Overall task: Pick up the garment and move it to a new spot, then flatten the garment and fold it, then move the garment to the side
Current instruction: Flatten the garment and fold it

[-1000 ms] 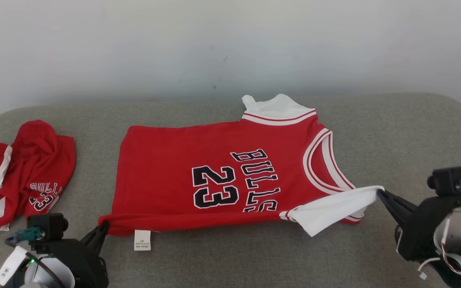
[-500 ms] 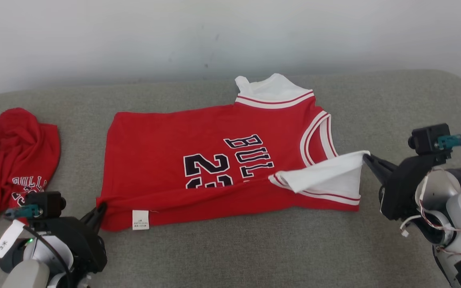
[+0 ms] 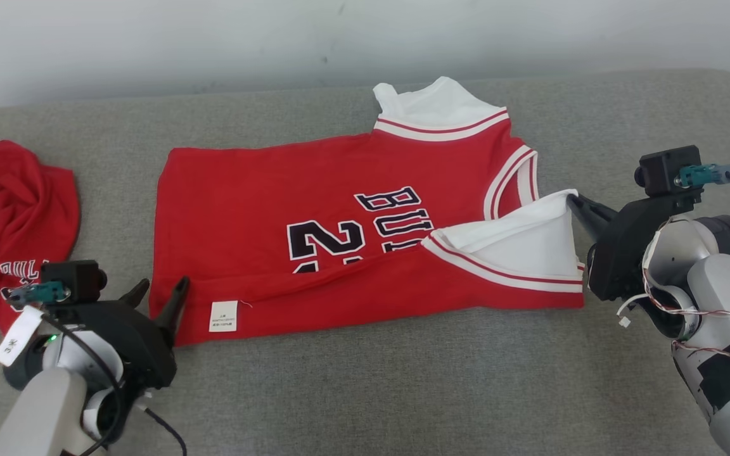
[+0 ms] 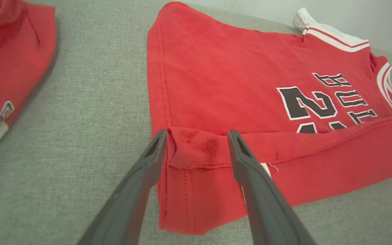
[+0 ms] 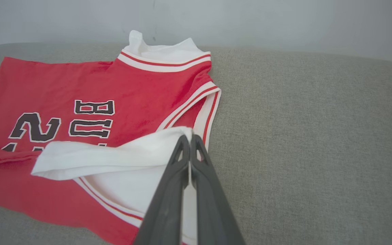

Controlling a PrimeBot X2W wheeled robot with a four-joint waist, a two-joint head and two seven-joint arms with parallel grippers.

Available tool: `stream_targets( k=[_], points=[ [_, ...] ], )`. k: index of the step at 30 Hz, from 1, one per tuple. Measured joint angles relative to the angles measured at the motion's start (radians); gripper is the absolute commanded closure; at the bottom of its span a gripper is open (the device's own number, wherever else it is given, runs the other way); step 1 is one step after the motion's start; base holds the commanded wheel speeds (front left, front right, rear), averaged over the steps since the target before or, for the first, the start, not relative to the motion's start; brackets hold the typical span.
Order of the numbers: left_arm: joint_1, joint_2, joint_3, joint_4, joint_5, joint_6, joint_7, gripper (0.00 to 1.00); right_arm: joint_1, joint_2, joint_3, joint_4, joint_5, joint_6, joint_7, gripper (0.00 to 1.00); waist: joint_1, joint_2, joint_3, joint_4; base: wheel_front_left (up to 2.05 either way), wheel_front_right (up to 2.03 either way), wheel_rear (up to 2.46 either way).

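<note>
Left gripper (image 4: pixel 198 133): open, its two dark fingers standing well apart at the near left corner of the jersey (image 3: pixel 276 209); nothing is clamped.
Between those fingers: the doubled-over hem corner of the jersey, a small rumpled bump of red cloth lying on the cushion. One finger looks to be touching its edge and the other sits just beside it.
Right gripper (image 5: pixel 190 137): closed tight, fingertips pressed together on the white cloth at the jersey's near shoulder, pinching it.
Cloth in that pinch: the white inner side of the shoulder, raised off the rest and drawn over the red front. It makes a white flap with red-striped trim that covers the end of the lettering.
Jersey: red and sleeveless, spread across the middle of the grey cushion (image 3: pixel 403 392), hem towards the robot's left and neck towards its right. The near long edge is folded up over the front, hiding the lower part of the black number and letters.
Far shoulder: lying flat, its white strap and striped trim poking out past the far edge.
Care label (image 3: pixel 224 316): small and white, on the folded near edge, just beside the left gripper.
Second red garment (image 3: pixel 16 209): crumpled in a heap at the far left of the cushion, well apart from the jersey, with the same kind of black lettering.
Wall (image 3: pixel 213 38): pale and plain, right behind the cushion.
</note>
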State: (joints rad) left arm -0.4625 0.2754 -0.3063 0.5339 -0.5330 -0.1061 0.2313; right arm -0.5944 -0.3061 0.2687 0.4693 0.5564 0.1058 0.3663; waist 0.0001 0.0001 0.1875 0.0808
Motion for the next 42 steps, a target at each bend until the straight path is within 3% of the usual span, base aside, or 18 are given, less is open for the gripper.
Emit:
stream_targets(
  k=[9,11,12,21,31,42],
  points=[
    [-0.014,-0.043,-0.026,0.026,0.021,0.0,-0.056,0.0,-0.038,0.004,0.011,0.132,-0.027,0.004,-0.06,1.0,0.0,0.0,0.017,0.048,0.0,0.0,0.0],
    [-0.015,-0.043,-0.025,0.033,0.021,0.0,-0.07,0.0,-0.046,0.002,0.012,0.155,-0.034,0.004,-0.082,0.24,0.0,0.0,0.018,0.061,0.0,0.0,0.0],
    [-0.015,-0.044,-0.023,0.038,0.021,0.0,-0.078,0.0,-0.053,0.003,0.017,0.167,-0.039,0.004,-0.093,0.0,-0.0001,0.0,0.019,0.067,0.0,0.0,0.0],
    [0.024,-0.056,-0.005,0.073,0.011,0.0,-0.149,0.0,-0.057,0.02,0.035,0.247,-0.058,0.009,-0.189,0.0,-0.0002,0.0,-0.02,0.076,0.0,0.0,0.0],
    [0.146,-0.074,0.032,0.067,-0.004,0.019,-0.281,0.0,0.14,0.014,0.009,0.211,-0.063,0.008,-0.342,0.0,-0.0003,-0.0001,-0.078,0.051,0.0,0.0,0.0],
    [0.15,-0.073,0.025,0.09,0.002,0.018,-0.32,0.0,0.175,0.038,0.026,0.178,-0.073,-0.009,-0.394,0.0,-0.0002,-0.0002,-0.052,0.004,0.0,0.0,0.0]
  ],
)
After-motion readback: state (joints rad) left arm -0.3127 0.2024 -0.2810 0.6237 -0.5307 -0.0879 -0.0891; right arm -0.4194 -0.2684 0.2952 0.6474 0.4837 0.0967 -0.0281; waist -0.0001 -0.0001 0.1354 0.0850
